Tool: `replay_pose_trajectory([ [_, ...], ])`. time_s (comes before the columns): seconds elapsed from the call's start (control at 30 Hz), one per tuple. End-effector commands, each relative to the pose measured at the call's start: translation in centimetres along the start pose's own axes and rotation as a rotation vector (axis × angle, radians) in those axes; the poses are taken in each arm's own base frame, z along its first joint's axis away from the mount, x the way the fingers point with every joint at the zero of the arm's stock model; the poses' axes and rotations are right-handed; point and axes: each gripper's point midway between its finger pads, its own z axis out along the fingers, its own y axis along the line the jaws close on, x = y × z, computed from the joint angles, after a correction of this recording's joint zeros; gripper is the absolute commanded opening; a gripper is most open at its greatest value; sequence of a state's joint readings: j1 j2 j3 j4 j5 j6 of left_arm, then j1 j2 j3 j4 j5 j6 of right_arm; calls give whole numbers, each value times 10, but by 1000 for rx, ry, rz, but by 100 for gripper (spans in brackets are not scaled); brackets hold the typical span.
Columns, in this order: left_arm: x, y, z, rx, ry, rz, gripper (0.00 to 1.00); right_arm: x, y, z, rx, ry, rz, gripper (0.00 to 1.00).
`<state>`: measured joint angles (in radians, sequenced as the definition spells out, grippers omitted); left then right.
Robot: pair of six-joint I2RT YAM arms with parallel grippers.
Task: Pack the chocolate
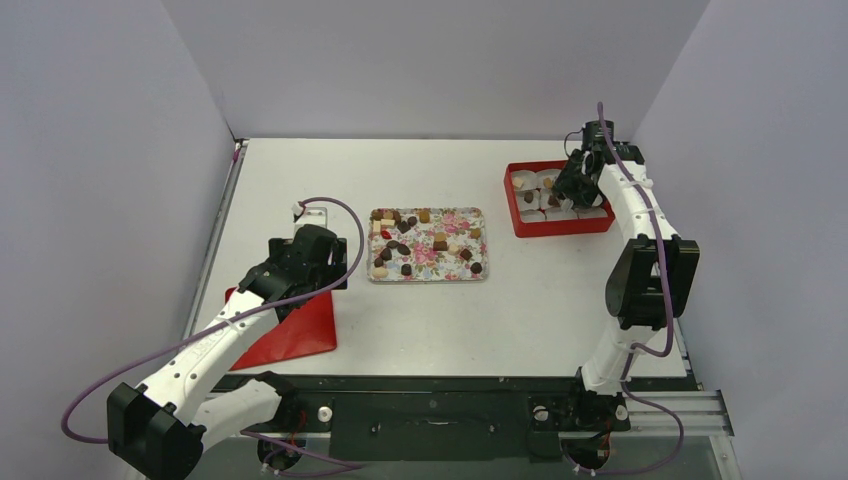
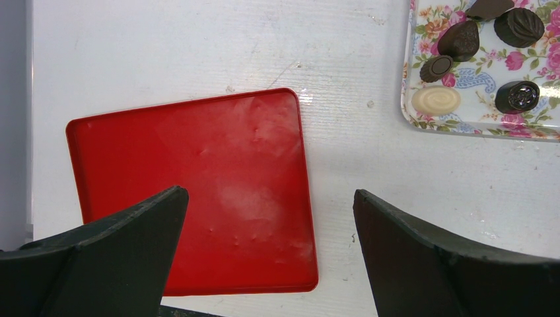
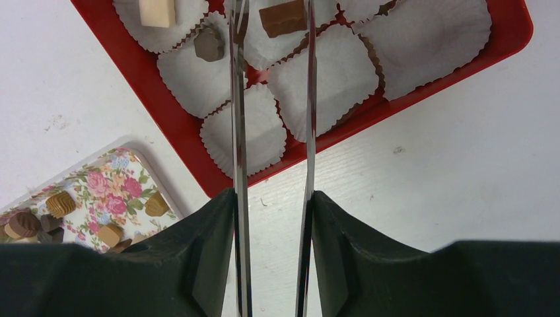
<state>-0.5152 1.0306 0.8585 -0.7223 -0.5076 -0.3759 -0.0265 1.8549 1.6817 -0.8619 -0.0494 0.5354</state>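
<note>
Several chocolates (image 1: 408,246) lie loose on the flower-patterned tray (image 1: 452,222) in the middle of the table. At the back right stands a red box (image 3: 172,125) lined with white paper cups (image 3: 323,79). A cream chocolate (image 3: 156,11), a dark one (image 3: 209,45) and a brown one (image 3: 282,18) each sit in a cup. My right gripper (image 3: 272,193) is shut on metal tweezers (image 3: 236,132). The tweezer tips straddle the brown chocolate with a gap on its left side. My left gripper (image 2: 267,191) hangs wide open above the red lid (image 2: 198,172), holding nothing.
The red lid (image 1: 290,335) lies flat near the table's left front edge. The tray's near corner (image 2: 422,119) with a few chocolates is just right of it. Grey walls close in the table on three sides.
</note>
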Motion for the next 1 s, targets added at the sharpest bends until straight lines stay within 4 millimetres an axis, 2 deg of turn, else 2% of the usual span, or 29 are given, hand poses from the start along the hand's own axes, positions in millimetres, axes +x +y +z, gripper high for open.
replay_pose_trajectory([
  [0.0,-13,-2,-3,16,-40,-19,96,-23,7,-12,-25,-80,9,41],
  [0.17,-13,-2,-3,18,-41,-21,96,-24,8,-19,-33,-91,11,41],
  [0.3,-14,-2,-4,19,-44,-24,96,-28,11,-33,-51,-115,15,41],
  [0.63,-15,-2,-5,23,-50,-27,96,-22,19,-80,-104,-160,-1,41],
  [0.77,-15,-2,-6,24,-52,-28,96,-4,37,-106,-154,-166,-57,41],
  [0.97,-14,-1,-6,21,-51,-28,96,36,63,-127,-197,-153,-160,41],
])
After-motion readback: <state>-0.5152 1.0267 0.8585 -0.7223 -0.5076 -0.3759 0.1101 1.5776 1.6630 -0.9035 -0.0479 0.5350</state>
